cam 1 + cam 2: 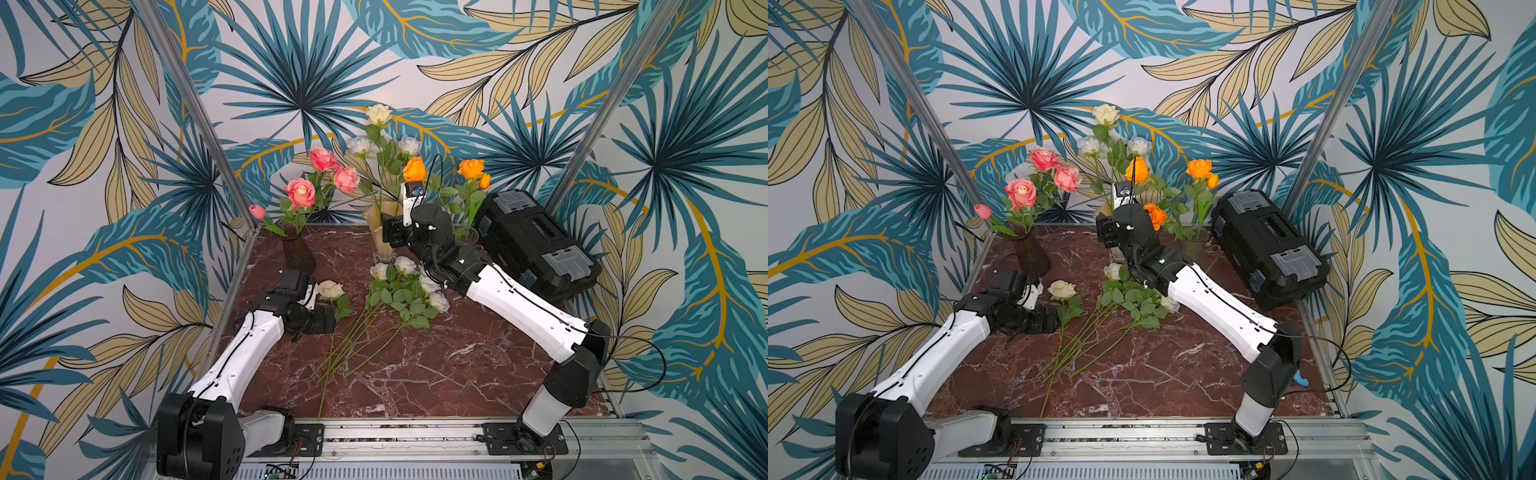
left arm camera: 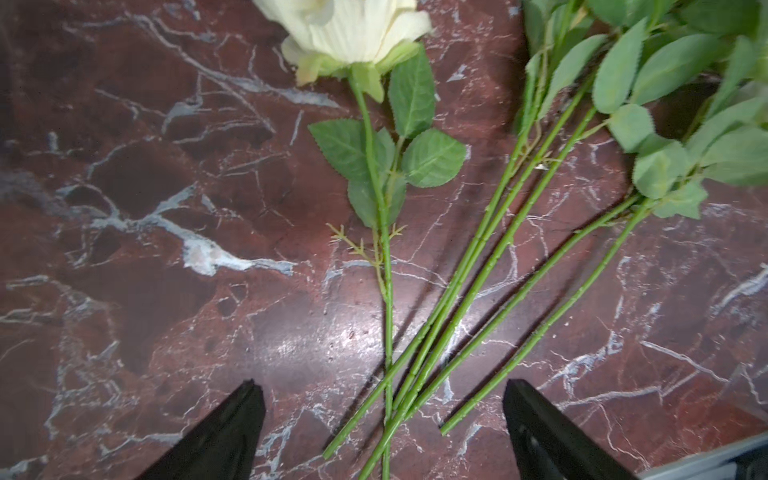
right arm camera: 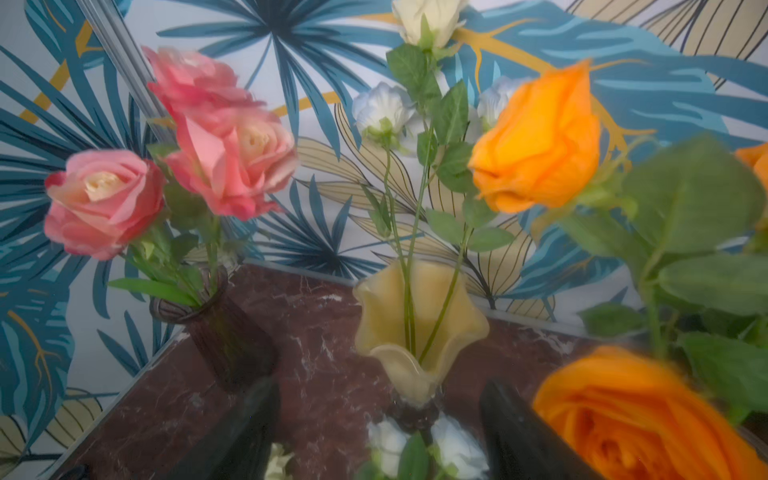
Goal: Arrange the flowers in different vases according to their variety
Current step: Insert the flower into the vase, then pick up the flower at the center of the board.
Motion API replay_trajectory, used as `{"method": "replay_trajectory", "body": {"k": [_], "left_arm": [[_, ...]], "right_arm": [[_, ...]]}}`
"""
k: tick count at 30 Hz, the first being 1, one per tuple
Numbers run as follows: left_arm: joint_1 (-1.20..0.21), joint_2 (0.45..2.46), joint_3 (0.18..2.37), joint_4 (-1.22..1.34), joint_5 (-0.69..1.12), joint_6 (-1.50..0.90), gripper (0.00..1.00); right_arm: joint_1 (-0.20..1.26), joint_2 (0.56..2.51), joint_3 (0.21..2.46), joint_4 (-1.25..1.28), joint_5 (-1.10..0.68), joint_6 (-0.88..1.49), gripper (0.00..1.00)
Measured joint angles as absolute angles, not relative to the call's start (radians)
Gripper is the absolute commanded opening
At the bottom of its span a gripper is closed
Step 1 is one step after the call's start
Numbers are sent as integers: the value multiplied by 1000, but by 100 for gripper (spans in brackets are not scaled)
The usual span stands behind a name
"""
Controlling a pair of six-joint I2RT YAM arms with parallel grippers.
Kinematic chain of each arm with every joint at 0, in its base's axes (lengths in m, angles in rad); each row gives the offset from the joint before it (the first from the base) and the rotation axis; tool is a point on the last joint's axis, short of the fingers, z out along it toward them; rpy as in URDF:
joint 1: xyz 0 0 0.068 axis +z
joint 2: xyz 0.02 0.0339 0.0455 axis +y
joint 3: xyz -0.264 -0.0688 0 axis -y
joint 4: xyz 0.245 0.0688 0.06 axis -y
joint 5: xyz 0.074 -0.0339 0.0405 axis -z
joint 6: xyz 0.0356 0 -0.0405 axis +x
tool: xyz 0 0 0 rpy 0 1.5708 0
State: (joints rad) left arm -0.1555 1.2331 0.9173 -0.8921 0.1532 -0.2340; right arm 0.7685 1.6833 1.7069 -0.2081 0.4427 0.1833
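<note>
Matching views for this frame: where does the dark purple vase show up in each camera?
In both top views: the dark purple vase stands at the far left corner of the table.
Left wrist: not in it.
Right wrist: in view, beside the cream-yellow vase.
Shared landmark: the pink roses standing in it.

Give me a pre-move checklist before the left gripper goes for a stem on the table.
1. Left gripper open and empty: ok.
2. Single stem lined up between its fingers: not ok, several stems cross there.
3. Right gripper open, holding nothing: ok.
4. Cream vase upright, with white roses in it: ok.
5. Right gripper clear of the cream vase's rim: ok.
6. Purple vase holds only pink flowers: ok.
</note>
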Motion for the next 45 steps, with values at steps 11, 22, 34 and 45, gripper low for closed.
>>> {"method": "replay_trajectory", "body": {"k": [11,22,34,45], "left_arm": [[-265,1394,940,-903,19,-319,81],[-312,1506,962,-884,-59,-391,77],[-361,1591,962,-787,-134,-514,66],[-408,1619,919,-753,-171,-605,61]], "right_arm": [[768,1489,1454,-306,382,292,80],[768,1406,1374,-315,387,330,80],[768,1375,1338,-316,403,329,79],[767,1330,1321,-316,426,321,79]]}}
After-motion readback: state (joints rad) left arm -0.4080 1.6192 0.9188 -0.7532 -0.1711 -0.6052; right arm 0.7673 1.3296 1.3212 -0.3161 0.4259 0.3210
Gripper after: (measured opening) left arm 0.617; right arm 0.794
